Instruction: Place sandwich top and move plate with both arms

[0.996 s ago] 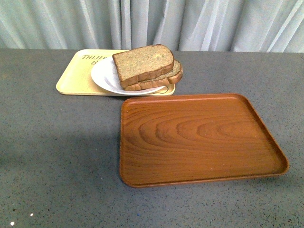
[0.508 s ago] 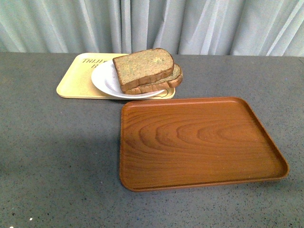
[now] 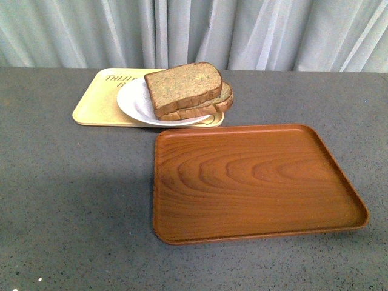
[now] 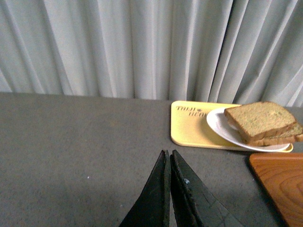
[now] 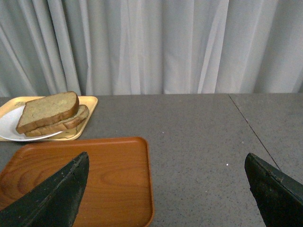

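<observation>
Left claw (image 4: 168, 163) has its two dark fingers pressed together, with nothing between them, and it hangs above the bare grey table (image 3: 73, 200), well apart from the food. Right claw (image 5: 165, 189) is spread wide; one finger shows over the brown wood-grain tray (image 3: 254, 179) and the other over the table on the far side, and it holds nothing.

In the front view neither arm is seen. The sandwich top (image 3: 182, 85), a thick brown speckled slice with a darker crust, lies on another bread slice (image 3: 215, 103), slightly shifted from it, so that the lower slice shows at the right edge. Both slices rest on the right part of the white plate (image 3: 136, 100), and the plate's left part is bare. The plate stands on the yellow rectangular tray (image 3: 97, 103), which has some letters printed on it. The wood-grain tray lies just in front of the yellow tray, nearer to the robot. Behind the table hangs a pale curtain (image 3: 242, 30).
</observation>
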Robot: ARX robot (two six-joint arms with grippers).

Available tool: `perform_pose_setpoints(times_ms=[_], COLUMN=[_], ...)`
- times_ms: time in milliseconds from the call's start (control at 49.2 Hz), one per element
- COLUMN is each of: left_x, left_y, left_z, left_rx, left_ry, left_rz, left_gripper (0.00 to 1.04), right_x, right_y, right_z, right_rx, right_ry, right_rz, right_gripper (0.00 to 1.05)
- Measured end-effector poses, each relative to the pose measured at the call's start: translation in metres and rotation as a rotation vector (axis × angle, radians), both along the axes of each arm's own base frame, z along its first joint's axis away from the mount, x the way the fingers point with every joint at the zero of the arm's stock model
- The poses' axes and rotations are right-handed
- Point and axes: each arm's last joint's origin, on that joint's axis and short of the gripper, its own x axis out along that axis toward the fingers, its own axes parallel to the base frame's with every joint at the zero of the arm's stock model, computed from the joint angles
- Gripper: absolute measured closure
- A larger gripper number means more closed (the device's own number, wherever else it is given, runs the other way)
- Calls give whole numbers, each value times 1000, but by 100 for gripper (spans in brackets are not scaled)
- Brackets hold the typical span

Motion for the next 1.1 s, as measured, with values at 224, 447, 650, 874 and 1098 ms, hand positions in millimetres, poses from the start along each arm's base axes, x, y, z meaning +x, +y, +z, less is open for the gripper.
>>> perform_pose_setpoints(times_ms=[224, 447, 650, 874, 1098], left_x=[0, 0, 0, 0, 0], left_y=[0, 0, 0, 0, 0], left_z=[0, 0, 0, 0, 0], left_rx=[0, 0, 0, 0, 2], left_ry=[3, 3, 3, 3, 3], left_rz=[-1, 0, 0, 0, 0], left_gripper=[103, 97, 65, 22, 9], right_x=[0, 0, 0, 0, 0], right_y=[0, 0, 0, 0, 0], right_z=[0, 0, 0, 0, 0], right_rx=[0, 0, 0, 0, 0], right_ry=[0, 0, 0, 0, 0], right_rz=[0, 0, 0, 0, 0], right_gripper=[9, 9, 9, 9, 9])
